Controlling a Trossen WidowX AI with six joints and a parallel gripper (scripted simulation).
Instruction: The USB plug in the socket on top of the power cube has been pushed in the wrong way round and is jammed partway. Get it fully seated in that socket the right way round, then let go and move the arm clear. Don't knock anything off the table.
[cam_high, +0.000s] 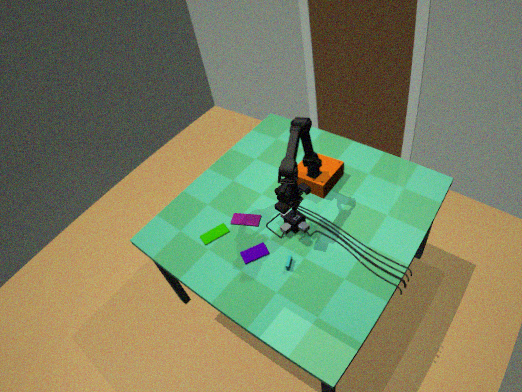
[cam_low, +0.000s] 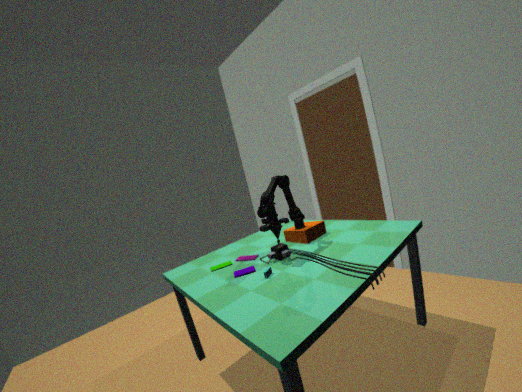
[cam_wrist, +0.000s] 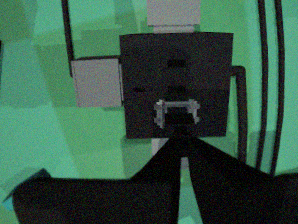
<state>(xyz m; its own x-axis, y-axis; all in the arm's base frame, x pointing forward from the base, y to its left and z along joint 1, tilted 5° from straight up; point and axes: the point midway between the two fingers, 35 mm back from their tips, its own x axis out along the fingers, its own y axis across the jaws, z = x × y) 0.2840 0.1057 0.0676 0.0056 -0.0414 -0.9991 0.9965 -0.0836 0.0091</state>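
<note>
The square checkered table (cam_high: 350, 320) carries the arm's orange base block (cam_high: 327, 176) near its far edge. In front of the block sits the dark power cube (cam_high: 295, 222), directly under the gripper (cam_wrist: 184, 165), which is clamped on the USB plug (cam_wrist: 176, 114) in the cube's top socket. Black cables (cam_high: 360, 250) run from the cube to the table's right edge. Three flat rectangular cards (cam_high: 246, 219) lie left of the cube.
</note>
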